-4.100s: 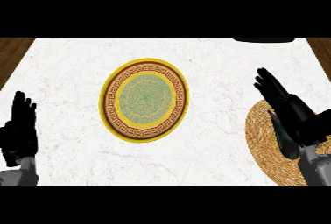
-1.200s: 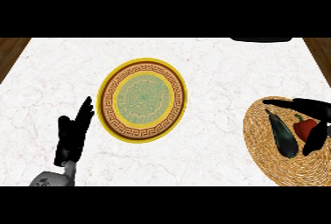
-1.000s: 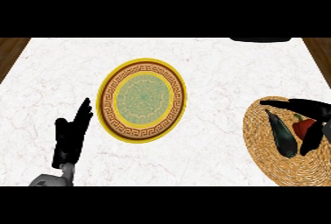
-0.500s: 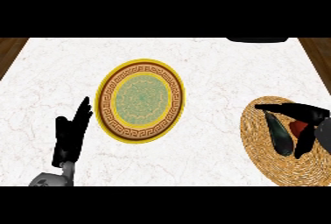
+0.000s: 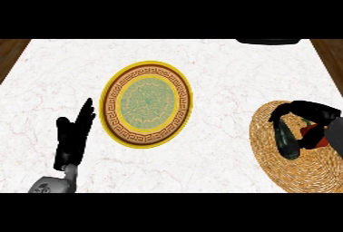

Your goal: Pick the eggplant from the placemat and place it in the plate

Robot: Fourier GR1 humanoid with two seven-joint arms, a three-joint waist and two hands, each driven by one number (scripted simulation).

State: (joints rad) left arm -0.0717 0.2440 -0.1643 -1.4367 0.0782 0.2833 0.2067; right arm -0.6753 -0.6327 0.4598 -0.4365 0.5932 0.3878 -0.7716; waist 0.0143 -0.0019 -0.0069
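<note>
A dark eggplant lies on the woven straw placemat at the right edge of the head view. My right hand comes in from the right and curls over the eggplant's upper end, fingers on its left side, with a red patch showing under the palm. The plate, yellow-rimmed with a brown key pattern and a green centre, sits left of the placemat on the white marble counter with nothing on it. My left hand rests open, fingers up, just left of the plate's lower edge.
A dark object shows partly at the counter's far right edge. Brown wood borders the counter at the top left and top right corners. Bare marble lies between the plate and the placemat.
My right hand has lowered onto the eggplant and curled its fingers round it. The left hand moved in from the left edge to beside the plate, then stayed still.
</note>
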